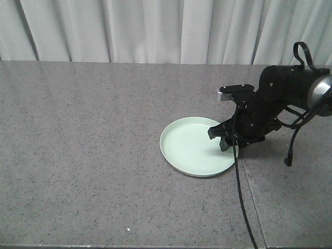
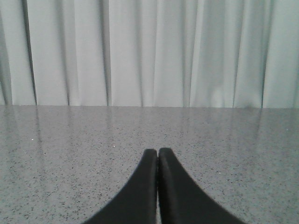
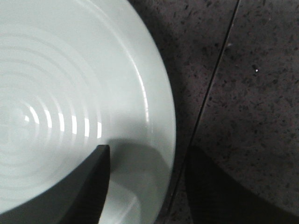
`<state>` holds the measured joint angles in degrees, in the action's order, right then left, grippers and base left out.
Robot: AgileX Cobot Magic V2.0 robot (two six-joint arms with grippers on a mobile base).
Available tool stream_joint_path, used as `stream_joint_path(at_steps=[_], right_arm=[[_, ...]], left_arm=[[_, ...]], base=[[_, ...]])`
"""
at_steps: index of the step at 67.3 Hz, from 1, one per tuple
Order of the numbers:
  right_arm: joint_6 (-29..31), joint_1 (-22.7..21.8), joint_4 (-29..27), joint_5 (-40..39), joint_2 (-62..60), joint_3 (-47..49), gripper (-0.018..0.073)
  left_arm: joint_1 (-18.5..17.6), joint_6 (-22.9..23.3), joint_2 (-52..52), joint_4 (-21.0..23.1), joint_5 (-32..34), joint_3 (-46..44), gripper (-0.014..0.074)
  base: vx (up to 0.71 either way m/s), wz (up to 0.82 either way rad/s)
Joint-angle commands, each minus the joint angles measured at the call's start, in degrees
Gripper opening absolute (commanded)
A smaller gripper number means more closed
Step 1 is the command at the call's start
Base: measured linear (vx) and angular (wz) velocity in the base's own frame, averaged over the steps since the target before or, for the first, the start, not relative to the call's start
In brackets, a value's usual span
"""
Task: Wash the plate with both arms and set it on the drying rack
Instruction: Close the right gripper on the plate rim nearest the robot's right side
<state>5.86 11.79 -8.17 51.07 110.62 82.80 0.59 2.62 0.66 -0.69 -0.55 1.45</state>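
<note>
right gripper (image 1: 219, 139) spread astride plate (image 1: 187, 148) rim, perhaps touching | left gripper (image 2: 158, 152) closed

Bare counter (image 1: 93, 155) surrounds the plate (image 1: 189, 148); right pincer (image 1: 219, 139) straddles its rim.

Right arm (image 1: 277, 93) black, silver-grey housing (image 1: 322, 87), black cables (image 1: 239, 176); left gripper (image 2: 158, 152) black, tapered.
</note>
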Motion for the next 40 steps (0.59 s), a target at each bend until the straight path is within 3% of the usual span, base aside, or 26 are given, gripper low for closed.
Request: stream_joint_path(at_steps=[1, 22, 40], right_arm=[[0.4, 0.1, 0.0, -1.2, -2.5, 1.6, 0.0295], [0.3, 0.1, -0.2, -0.8, -2.7, 1.6, -0.0016], [0.0, 0.1, -3.1, -0.6, -7.8, 1.5, -0.0008]], left_arm=[[-0.3, 0.3, 0.7, 0.1, 3.9, -1.8, -0.0006], [-0.3, 0.3, 0.7, 0.1, 3.9, -1.8, -0.0006], [-0.3, 0.3, 0.7, 0.1, 3.9, -1.8, -0.0006]], base=[[0.00, 0.00], [0.00, 0.00], [0.00, 0.00]])
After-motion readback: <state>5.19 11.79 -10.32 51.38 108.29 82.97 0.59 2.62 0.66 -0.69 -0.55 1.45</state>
